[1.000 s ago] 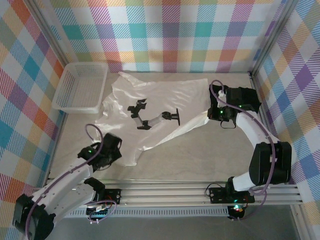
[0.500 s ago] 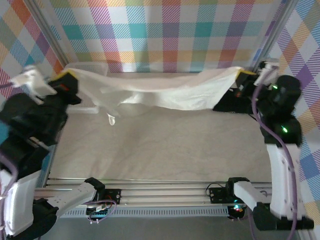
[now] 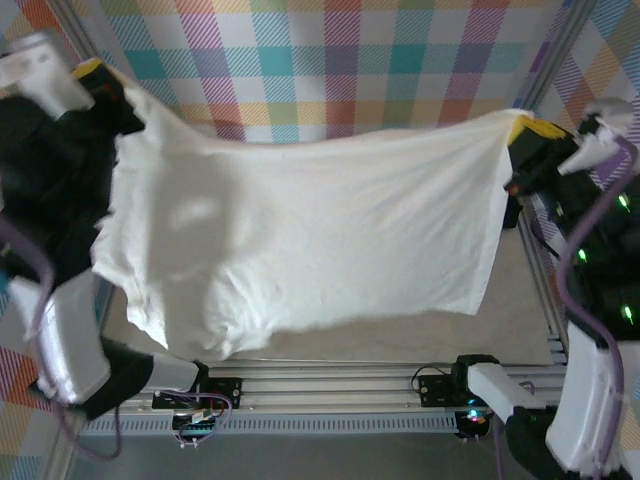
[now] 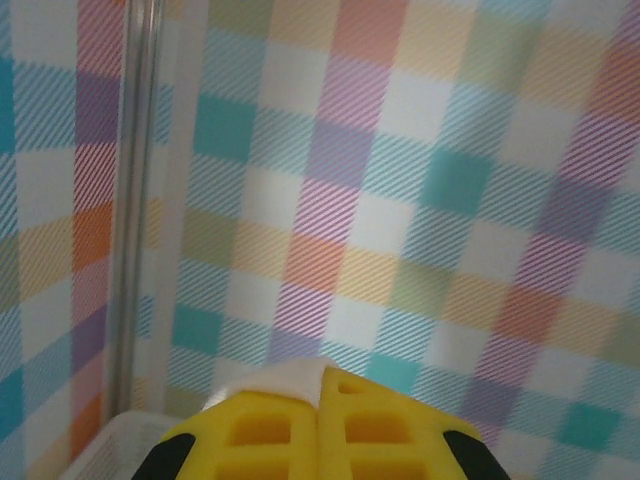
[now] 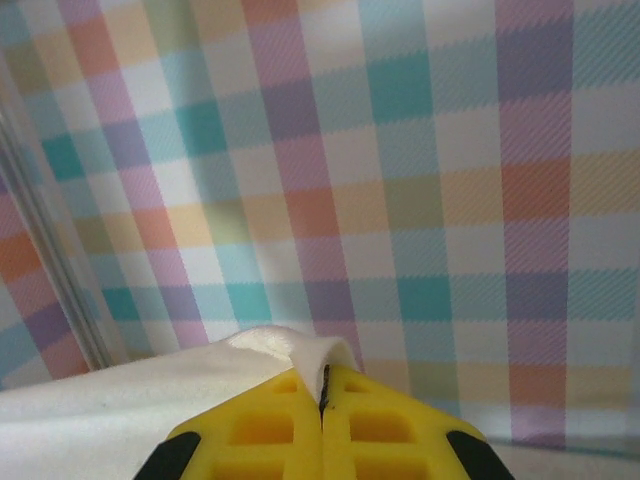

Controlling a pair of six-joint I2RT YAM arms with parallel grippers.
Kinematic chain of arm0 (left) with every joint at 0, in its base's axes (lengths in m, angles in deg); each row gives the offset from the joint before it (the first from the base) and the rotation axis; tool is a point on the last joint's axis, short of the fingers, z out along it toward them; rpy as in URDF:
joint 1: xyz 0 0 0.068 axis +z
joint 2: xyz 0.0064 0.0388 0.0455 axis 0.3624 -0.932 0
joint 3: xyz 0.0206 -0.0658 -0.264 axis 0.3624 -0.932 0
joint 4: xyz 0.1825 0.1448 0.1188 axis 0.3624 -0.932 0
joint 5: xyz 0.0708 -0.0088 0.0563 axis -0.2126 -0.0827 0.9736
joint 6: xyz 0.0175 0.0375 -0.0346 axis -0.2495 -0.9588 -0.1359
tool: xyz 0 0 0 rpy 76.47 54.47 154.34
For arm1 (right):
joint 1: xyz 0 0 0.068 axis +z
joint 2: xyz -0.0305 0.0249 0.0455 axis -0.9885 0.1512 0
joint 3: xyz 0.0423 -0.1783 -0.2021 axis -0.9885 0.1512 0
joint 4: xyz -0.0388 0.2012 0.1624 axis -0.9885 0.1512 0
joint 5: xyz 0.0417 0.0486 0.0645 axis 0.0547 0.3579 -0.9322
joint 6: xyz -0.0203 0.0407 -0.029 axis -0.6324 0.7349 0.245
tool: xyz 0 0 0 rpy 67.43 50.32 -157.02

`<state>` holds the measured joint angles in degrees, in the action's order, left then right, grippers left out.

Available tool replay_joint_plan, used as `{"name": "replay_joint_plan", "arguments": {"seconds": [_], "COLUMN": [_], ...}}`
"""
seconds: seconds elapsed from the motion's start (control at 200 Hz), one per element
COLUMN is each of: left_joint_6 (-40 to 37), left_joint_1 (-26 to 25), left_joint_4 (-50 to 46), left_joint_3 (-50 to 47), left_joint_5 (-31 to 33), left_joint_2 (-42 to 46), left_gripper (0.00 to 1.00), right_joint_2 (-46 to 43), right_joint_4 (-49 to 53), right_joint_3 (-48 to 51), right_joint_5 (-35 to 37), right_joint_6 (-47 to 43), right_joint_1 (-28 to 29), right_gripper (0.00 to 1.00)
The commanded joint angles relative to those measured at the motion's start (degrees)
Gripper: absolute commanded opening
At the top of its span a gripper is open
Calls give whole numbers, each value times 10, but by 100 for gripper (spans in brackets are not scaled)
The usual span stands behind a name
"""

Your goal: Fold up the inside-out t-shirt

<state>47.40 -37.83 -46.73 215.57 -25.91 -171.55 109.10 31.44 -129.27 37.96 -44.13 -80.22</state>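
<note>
Fingers [image 4: 260,440] of the left gripper [image 3: 92,70] and right gripper [image 3: 524,128] are closed tight, each pinching an upper corner of the t-shirt [image 3: 300,230]. Held high above the table [image 3: 420,335], the t-shirt hangs spread between them, presumably to straighten it for folding.

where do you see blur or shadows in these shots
Top external: soft grey shadows mottle the t-shirt, with no harsh glare. Left wrist: the left pincer sits close and soft, and the checked wall looks hazy. Right wrist: the right pincer is likewise soft, under even light.
</note>
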Motion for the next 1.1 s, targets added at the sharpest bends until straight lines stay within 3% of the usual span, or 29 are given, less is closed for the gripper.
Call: {"name": "replay_joint_plan", "arguments": {"seconds": [0.0,0.195,0.47,0.71,0.925,1.094], "left_joint_6": [35,53,58,81,93,87], "left_joint_1": [80,104,109,109,109,109], "left_joint_4": [-22,6,34,22,45,33], "left_joint_3": [28,63,69,59,-25,11], "left_joint_5": [-84,-147,-174,-228,-263,-261], "left_joint_2": [-80,-164,-162,-61,93,147], "left_gripper": [0,0,0,0,0,0], "right_joint_2": [82,169,212,119,-5,-58], "right_joint_4": [-27,-80,-97,-77,-42,9], "right_joint_3": [15,-2,-27,-1,16,-23], "right_joint_5": [18,21,-1,8,3,-4], "right_joint_6": [-22,-36,-32,-45,-40,-37], "right_joint_1": [-3,-3,-3,-3,-3,-3], "right_gripper": [0,0,0,0,0,0]}}
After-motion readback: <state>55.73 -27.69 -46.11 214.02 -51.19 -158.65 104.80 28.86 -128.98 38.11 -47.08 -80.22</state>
